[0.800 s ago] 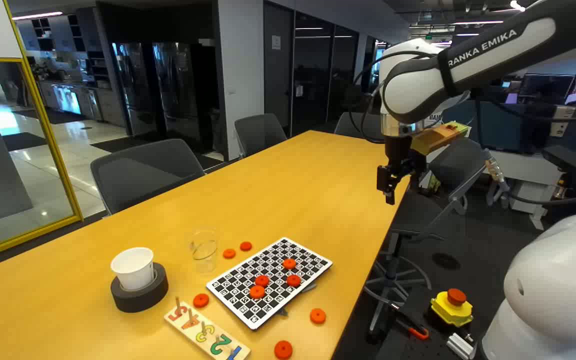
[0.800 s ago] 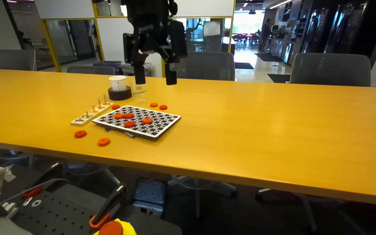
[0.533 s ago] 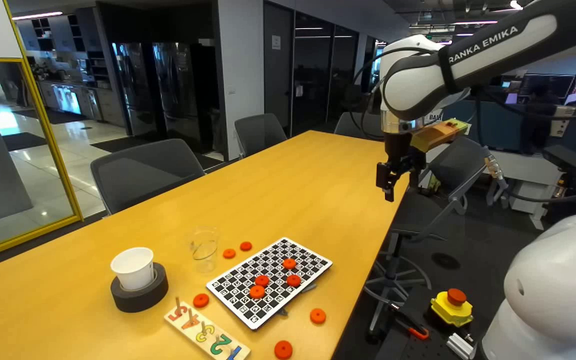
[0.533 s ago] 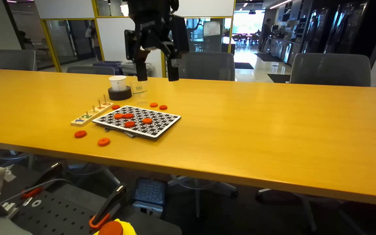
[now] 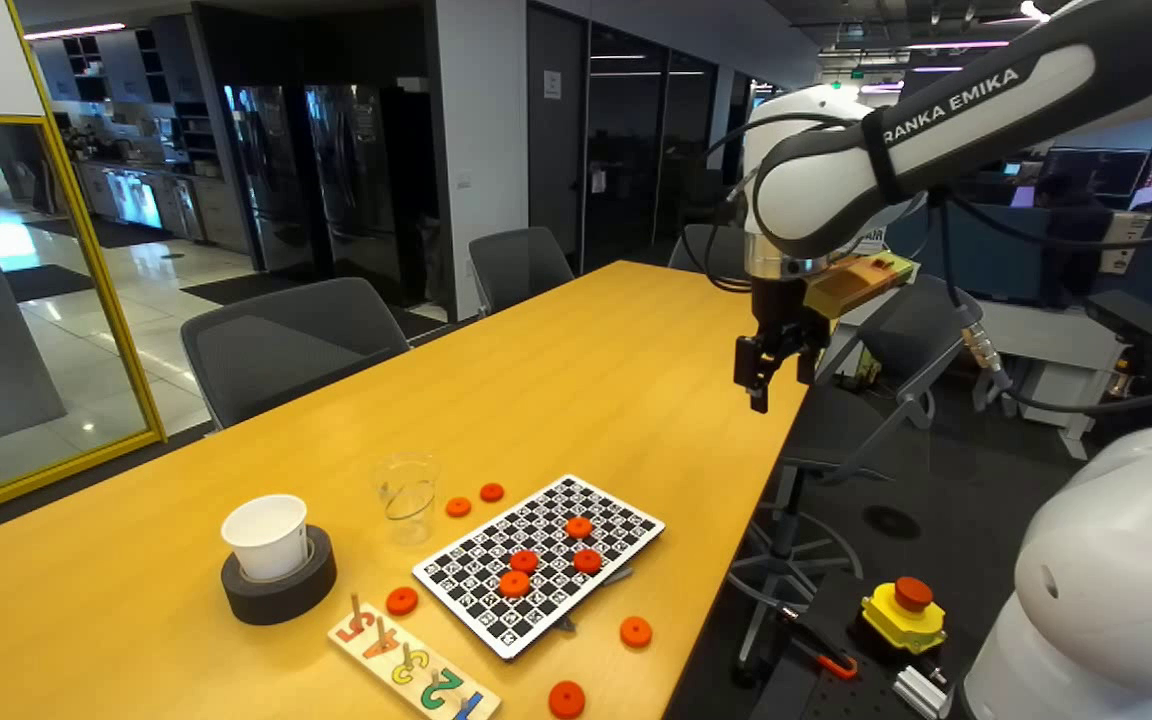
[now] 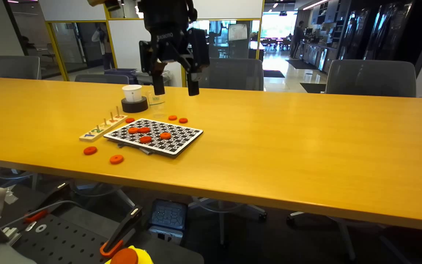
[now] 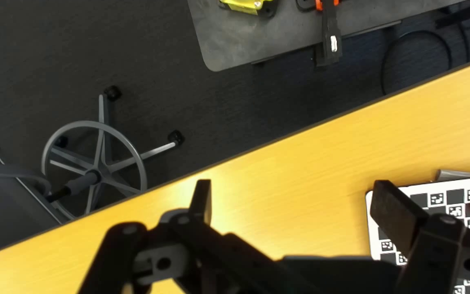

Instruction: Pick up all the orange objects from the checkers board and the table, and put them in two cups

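Note:
My gripper (image 7: 293, 185) hangs high above the table (image 5: 626, 370), jaws wide apart and nothing between them. The checkers board (image 5: 476, 575) lies toward the table's near edge; in the wrist view its corner shows behind one fingertip (image 7: 394, 212). Several orange objects rest on it, one of them (image 5: 579, 527) toward its far end. Others lie on the table: two (image 5: 492, 492) beyond the board, one (image 5: 402, 600) by the number strip, two (image 5: 636, 631) near the edge. One cup is a see-through tumbler (image 5: 406, 500). The white cup (image 5: 266, 535) stands in a dark grey ring (image 5: 281, 595).
A wooden number strip with upright pegs (image 5: 416, 665) lies beside the board. Something grey sticks out from under the board (image 6: 147, 151). A yellow box with a red button (image 5: 904, 615) sits on a dark platform off the table. Chairs (image 5: 291, 345) line the far side.
The arm has shifted slightly to the left in an exterior view, toward the board's side, after rising a little and coming down again. The orange objects, board and cups stay put.

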`<state>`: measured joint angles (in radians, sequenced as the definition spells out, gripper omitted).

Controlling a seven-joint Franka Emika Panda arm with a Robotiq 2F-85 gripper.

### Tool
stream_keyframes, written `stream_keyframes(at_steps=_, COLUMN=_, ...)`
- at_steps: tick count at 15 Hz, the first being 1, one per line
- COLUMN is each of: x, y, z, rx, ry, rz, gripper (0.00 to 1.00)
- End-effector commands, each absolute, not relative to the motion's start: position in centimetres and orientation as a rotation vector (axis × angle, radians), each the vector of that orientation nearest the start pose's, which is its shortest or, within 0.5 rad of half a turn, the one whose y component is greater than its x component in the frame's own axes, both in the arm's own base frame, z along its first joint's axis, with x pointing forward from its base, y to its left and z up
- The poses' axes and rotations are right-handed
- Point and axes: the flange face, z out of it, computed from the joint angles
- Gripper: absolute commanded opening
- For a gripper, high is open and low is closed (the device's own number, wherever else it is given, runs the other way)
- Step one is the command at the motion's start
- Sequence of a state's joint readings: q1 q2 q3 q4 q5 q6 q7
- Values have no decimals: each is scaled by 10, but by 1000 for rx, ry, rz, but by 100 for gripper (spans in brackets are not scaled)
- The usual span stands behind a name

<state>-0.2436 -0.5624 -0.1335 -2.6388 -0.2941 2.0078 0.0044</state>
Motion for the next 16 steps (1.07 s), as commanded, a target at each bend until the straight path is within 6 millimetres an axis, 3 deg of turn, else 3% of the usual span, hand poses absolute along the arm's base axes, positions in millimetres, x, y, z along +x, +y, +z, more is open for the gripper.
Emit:
stream_keyframes(at_steps=1, x=362, y=-118, z=397, rx=-3284, ry=256, rz=35, gripper=100)
stream_keyframes(at_steps=9, x=431, y=-51, z=329, rx=-3136, ry=156, rz=-88, gripper=100)
stream_keyframes(at_steps=16, x=476, y=-27, z=280, rx=-3090, ry=157, rz=-4, gripper=100)
